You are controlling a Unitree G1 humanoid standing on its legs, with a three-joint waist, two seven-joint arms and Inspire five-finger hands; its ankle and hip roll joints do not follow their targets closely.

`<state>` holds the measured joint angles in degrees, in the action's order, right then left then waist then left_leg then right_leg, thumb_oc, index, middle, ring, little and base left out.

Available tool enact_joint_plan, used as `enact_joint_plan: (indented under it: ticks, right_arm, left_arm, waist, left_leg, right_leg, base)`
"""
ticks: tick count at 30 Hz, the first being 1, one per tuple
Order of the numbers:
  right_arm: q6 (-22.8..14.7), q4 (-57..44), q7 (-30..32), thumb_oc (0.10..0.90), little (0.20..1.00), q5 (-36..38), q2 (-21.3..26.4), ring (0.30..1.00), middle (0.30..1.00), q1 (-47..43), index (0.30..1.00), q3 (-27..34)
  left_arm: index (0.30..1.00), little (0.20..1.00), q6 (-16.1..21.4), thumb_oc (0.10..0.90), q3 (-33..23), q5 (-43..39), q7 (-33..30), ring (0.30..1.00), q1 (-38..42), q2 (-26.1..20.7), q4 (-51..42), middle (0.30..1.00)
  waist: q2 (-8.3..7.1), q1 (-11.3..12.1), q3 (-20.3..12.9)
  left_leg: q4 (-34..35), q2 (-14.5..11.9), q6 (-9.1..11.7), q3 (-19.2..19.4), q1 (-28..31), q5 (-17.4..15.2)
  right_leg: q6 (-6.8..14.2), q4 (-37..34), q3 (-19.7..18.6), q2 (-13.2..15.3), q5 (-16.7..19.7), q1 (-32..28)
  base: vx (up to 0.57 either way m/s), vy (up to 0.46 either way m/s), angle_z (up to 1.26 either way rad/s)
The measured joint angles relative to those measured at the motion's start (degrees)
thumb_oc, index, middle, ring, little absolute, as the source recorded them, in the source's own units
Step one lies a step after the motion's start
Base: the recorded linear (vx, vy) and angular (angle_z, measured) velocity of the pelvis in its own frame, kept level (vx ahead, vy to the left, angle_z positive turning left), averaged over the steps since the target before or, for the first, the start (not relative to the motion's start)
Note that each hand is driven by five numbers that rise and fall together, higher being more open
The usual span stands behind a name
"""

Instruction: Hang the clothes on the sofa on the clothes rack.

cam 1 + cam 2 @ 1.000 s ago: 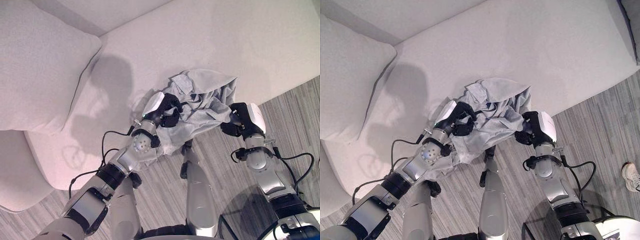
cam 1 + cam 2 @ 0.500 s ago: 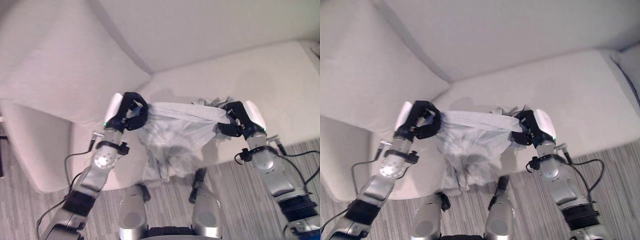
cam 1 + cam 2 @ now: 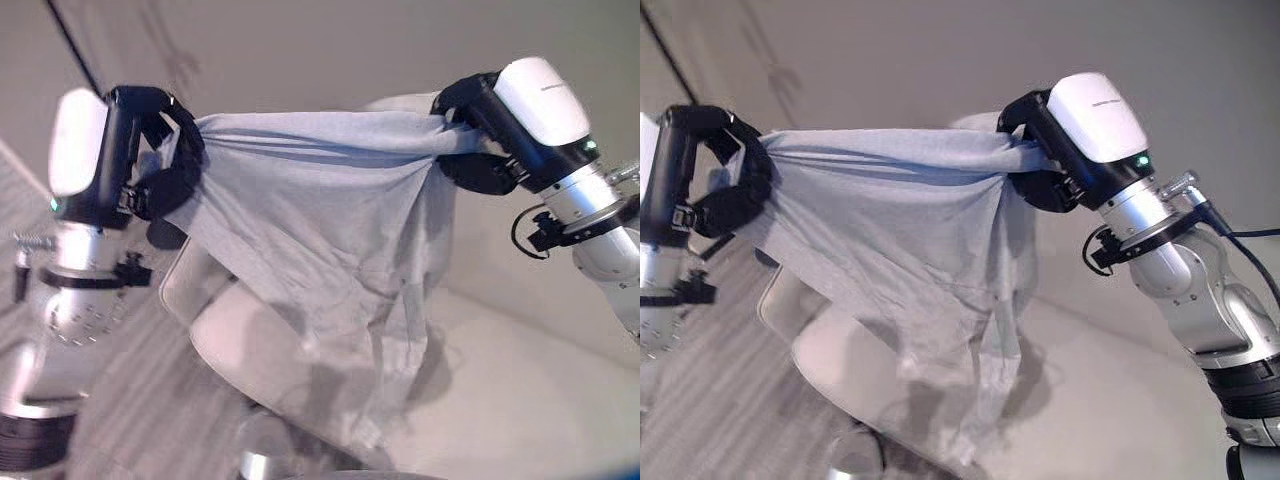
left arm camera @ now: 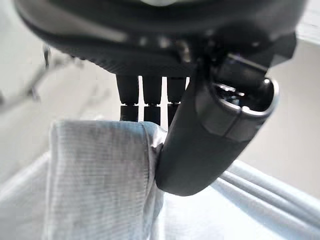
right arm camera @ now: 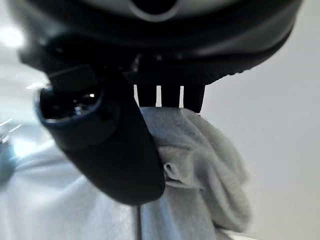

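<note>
Pale grey-blue soft cotton shirt (image 3: pixel 320 240) stretched taut, wrinkled, between left hand (image 3: pixel 150 160) and right hand (image 3: pixel 480 130), fingers clamped on fabric, above pale upholstered sofa (image 3: pixel 500 400)

Soft, even indoor light, moderately bright. Faint shadow cast under the hanging shirt (image 3: pixel 320 250) onto the pale sofa (image 3: pixel 500 400). Motion blur across floor (image 3: pixel 120 400) and sofa edges. Wrist views out of focus up close on each robot hand, backgrounds washed pale.
</note>
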<state>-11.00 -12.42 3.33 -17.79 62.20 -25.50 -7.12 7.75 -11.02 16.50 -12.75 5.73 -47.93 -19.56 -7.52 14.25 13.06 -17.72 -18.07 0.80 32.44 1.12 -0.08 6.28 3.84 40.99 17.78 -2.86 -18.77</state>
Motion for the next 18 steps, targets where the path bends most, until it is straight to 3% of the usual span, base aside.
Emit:
enact_joint_plan:
  ticks: [1,2,3,4,5,6,7,8,9,10,12,13,14,16,17,18]
  right_arm:
    - [0.03,0.6,1.0,0.4,0.3,0.01,1.54,0.3,0.3,0.32,0.3,-0.11]
    - [0.08,1.76,2.24,0.4,0.3,0.03,1.91,0.3,0.3,0.41,0.3,-0.18]
    - [0.06,2.08,2.71,0.4,0.3,0.04,1.84,0.3,0.3,0.44,0.3,-0.26]
    - [-0.23,2.13,2.81,0.4,0.3,-0.05,1.89,0.3,0.3,-0.61,0.3,0.03]
    - [0.06,1.87,2.81,0.4,0.3,-0.29,1.71,0.3,0.3,-1.97,0.3,0.8]
    - [0.26,2.93,3.65,0.4,0.3,-1.23,1.38,0.3,0.3,-2.56,0.3,1.34]
    - [0.26,3.54,3.78,0.4,0.3,-2.34,0.36,0.3,0.3,-3.25,0.3,1.48]
    - [0.28,3.63,4.81,0.4,0.3,-2.32,0.45,0.3,0.3,-3.26,0.3,1.7]
    - [0.3,4.0,4.79,0.4,0.3,-2.8,0.24,0.3,0.3,-3.37,0.3,1.66]
    - [0.2,5.87,4.88,0.4,0.3,-4.58,-2.92,0.3,0.3,-4.62,0.3,1.04]
    - [0.73,8.38,5.89,0.4,0.3,-4.61,-5.3,0.3,0.3,-5.43,0.3,0.01]
    - [2.69,11.6,7.15,0.4,0.3,-5.16,-3.63,0.3,0.3,-9.38,0.3,-4.09]
    - [4.66,17.65,7.1,0.4,0.3,-5.15,-3.56,0.3,0.3,-15.42,0.3,-11.43]
    - [4.76,19.28,7.12,0.4,0.3,-5.07,-3.88,0.3,0.3,-18.49,0.3,-14.14]
    - [4.52,18.4,7.34,0.4,0.3,-5.04,-3.64,0.3,0.3,-19.77,0.3,-14.14]
    - [4.34,18.15,7.96,0.4,0.3,-5.02,-3.45,0.3,0.3,-21.3,0.3,-14.14]
  left_arm:
    - [0.3,0.3,0.94,0.4,0.99,0.91,-0.25,0.3,0.91,0.17,0.17,0.3]
    - [0.3,0.3,1.33,0.4,1.43,1.85,-0.83,0.3,2.15,0.28,0.07,0.3]
    - [0.3,0.3,1.65,0.4,1.65,2.14,-1.52,0.3,4.22,-0.29,0.65,0.3]
    - [0.3,0.3,1.86,0.4,1.72,2.17,-2.4,0.3,8.03,-1.1,1.83,0.3]
    - [0.3,0.3,1.77,0.4,2.72,2.36,-2.75,0.3,12.96,-2.64,3.57,0.3]
    - [0.3,0.3,1.81,0.4,5.01,2.64,-3.86,0.3,17.58,-1.91,5.91,0.3]
    - [0.3,0.3,1.76,0.4,5.34,2.93,-4.28,0.3,18.21,-1.93,6.6,0.3]
    - [0.3,0.3,1.75,0.4,6.15,4.17,-4.45,0.3,18.79,-5.06,6.73,0.3]
    - [0.3,0.3,1.81,0.4,6.54,4.46,-4.76,0.3,19.24,-5.1,7.24,0.3]
    - [0.3,0.3,2.19,0.4,6.81,4.81,-5.35,0.3,18.68,-5.96,8.85,0.3]
    - [0.3,0.3,2.21,0.4,10.97,6.38,-5.42,0.3,21.25,-7.51,11.52,0.3]
    - [0.3,0.3,1.99,0.4,14.29,6.9,-5.69,0.3,24.07,-8.5,11.99,0.3]
    - [0.3,0.3,1.95,0.4,17.13,7.02,-5.67,0.3,28.18,-11.27,13.02,0.3]
    - [0.3,0.3,1.72,0.4,16.97,6.68,-6.25,0.3,28.9,-12.59,13.74,0.3]
    - [0.3,0.3,0.87,0.4,16.6,6.48,-6.76,0.3,28.14,-14.29,14.2,0.3]
    - [0.3,0.3,0.59,0.4,16.77,6.48,-6.76,0.3,28.02,-14.99,15.77,0.3]
  waist:
    - [2.07,-3.9,-1.57]
    - [3.34,-5.68,-2.16]
    - [3.83,-6.3,-2.63]
    - [2.98,-6.25,-3.43]
    - [1.37,-6.99,-3.37]
    - [0.82,-8.41,-3.48]
    - [1.25,-8.27,-3.75]
    - [1.29,-7.31,-3.94]
    - [0.97,-7.17,-3.89]
    - [0.71,-5.97,-3.76]
    - [0.73,-5.95,-3.6]
    - [1.14,-7.17,-3.07]
    - [2.52,-6.9,-1.87]
    - [2.62,-5.03,-0.95]
    - [1.27,-4.06,-0.45]
    - [0.27,-3.89,0.05]
  left_leg:
    - [0.56,1.41,0.49,-0.17,6.38,-2.71]
    - [4.53,3.89,0.05,0.02,8.61,-3.83]
    - [5.89,5.03,0.09,-0.87,7.97,-3.85]
    - [5.28,5.68,1.53,-3.56,5.08,-4.76]
    - [3.92,7.22,3.39,-5.91,2.11,-5.71]
    - [2.92,8.41,3.19,-8.17,0.36,-5.78]
    - [2.32,9.09,2.7,-7.69,-0.07,-5.9]
    - [4.1,10.87,1.38,-7.29,-0.39,-5.89]
    - [4.6,12.35,0.5,-7.64,-0.49,-5.42]
    - [3.63,14.05,-0.56,-7.63,-1.28,-5.66]
    - [-0.31,14.48,-2.82,-8.51,-5.6,-6.54]
    - [6.96,17.71,-5.47,-8.39,-4.2,-3.43]
    - [10.85,16.29,-7.06,-8.68,-3.5,-0.5]
    - [13.94,15.02,-5.89,-8.01,-2.3,1.48]
    - [15.19,15.65,-5.37,-7.69,-2.03,2.29]
    - [15.84,16.73,-5.65,-7.66,-2.16,2.72]
  right_leg:
    - [-0.01,6.29,2.01,3.2,-0.02,-1.99]
    - [0.94,15.8,1.39,7.2,-1.73,1.6]
    - [2.73,17.29,1.24,8.0,-5.24,5.16]
    - [2.61,10.98,1.36,5.7,-5.09,7.81]
    - [0.59,6.12,1.88,5.51,2.2,8.82]
    - [3.51,6.03,5.15,6.9,4.17,7.75]
    - [1.94,5.36,5.38,7.57,6.95,8.48]
    - [1.93,3.95,7.61,8.69,9.44,8.23]
    - [1.75,3.38,8.5,9.4,10.3,8.74]
    - [1.52,0.02,8.4,9.6,15.29,9.22]
    - [-1.22,-1.67,9.25,11.26,19.5,8.22]
    - [-0.82,-0.56,7.12,12.43,20.57,8.81]
    - [0.88,10.69,4.87,10.35,13.37,12.91]
    - [5.71,24.39,-4.36,2.82,2.34,19.35]
    - [5.47,24.41,-7.85,-1.75,-2.88,21.07]
    - [3.22,21.18,-12.98,-6.01,-6.65,21.37]
  base:
    - [-0.1,0.633,1.31]
    - [-0.17,0.838,1.17]
    - [-0.14,0.734,0.51]
    - [-0.12,0.573,0.5]
    - [-0.09,0.453,0.97]
    - [-0.1,0.445,0.89]
    - [-0.12,0.396,0.61]
    - [-0.2,0.558,0.17]
    - [-0.25,0.66,0.03]
    - [-0.3,0.826,-0.05]
    - [-0.2,0.592,0.27]
    - [-0.21,0.422,0.57]
    - [-0.22,0.304,0.24]
    - [-0.18,0.147,-0.3]
    - [-0.17,0.043,-0.13]
    - [-0.17,0.003,0.01]
